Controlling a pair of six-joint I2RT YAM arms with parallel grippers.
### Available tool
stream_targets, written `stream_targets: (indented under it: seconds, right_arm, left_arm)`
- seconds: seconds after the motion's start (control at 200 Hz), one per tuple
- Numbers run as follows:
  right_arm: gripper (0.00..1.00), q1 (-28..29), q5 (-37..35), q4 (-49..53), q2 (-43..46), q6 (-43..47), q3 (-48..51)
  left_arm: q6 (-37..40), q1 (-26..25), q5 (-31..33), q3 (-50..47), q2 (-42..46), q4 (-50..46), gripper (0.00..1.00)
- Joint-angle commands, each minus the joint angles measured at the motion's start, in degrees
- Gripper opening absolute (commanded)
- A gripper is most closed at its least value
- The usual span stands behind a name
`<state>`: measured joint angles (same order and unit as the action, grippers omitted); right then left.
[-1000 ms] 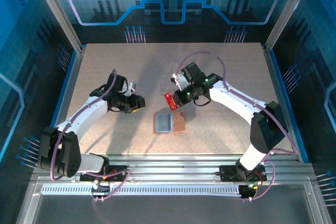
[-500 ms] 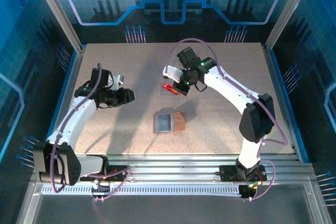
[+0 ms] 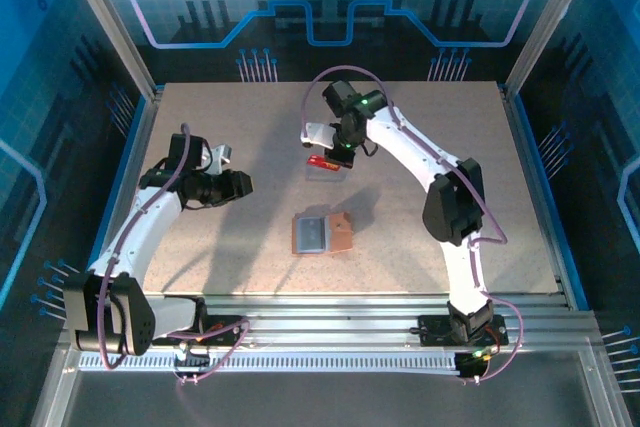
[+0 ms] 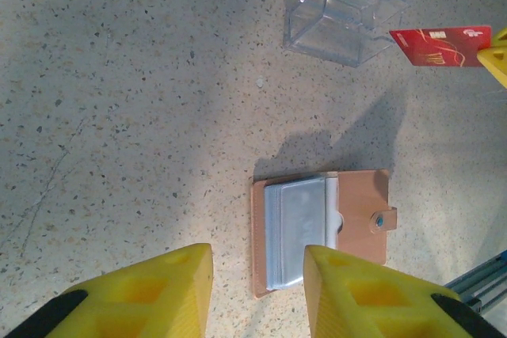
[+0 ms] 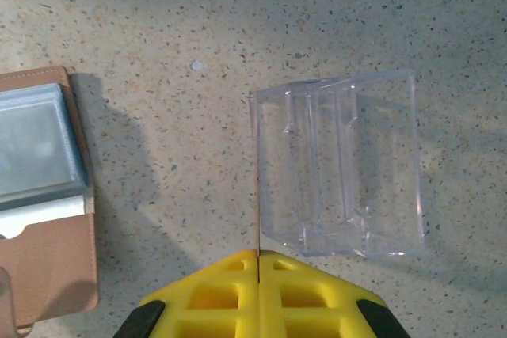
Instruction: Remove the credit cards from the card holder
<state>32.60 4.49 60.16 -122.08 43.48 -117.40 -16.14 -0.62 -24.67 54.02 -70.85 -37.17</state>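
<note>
left gripper [image 4: 257, 265]: jaws spread, nothing between, hovering over the table [image 3: 200, 117] beside card holder | right gripper [image 5: 258, 257]: clenched on red credit card [image 4: 440, 45], card edge-on above clear tray [image 5: 341, 172] rim | card holder [image 4: 321, 231]: lying open mid-table, grey-blue faces up, apart from tray

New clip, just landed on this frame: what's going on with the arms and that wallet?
The right gripper is shut on a red credit card, holding it on edge close to the clear plastic tray at the middle of the table. The card holder lies open on the table nearer the arms, grey-blue inner face up, with nothing touching it. The left gripper is open and empty, hovering off to the left, its camera looking down at the card holder.
</note>
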Motion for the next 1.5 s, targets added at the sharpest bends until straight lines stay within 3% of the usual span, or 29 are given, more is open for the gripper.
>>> stream_targets:
  seconds: [0.0,0.805,1.491]
  right_arm:
    - [0.0,-0.6,-1.7,4.2,-2.8,2.3,-4.6]
    - [0.0,-0.7,-4.4,8.5,-16.0,3.4,-17.7]
    - [0.0,-0.7,-6.1,12.7,-14.6,4.0,-16.3]
  left_arm:
    - [-0.4,0.4,-0.5,-0.7,0.8,0.6,0.37]
    - [-2.4,0.6,-0.2,-1.4,-0.4,2.9,0.4]
    - [-2.2,0.6,-2.1,-1.5,-1.2,2.8,0.41]
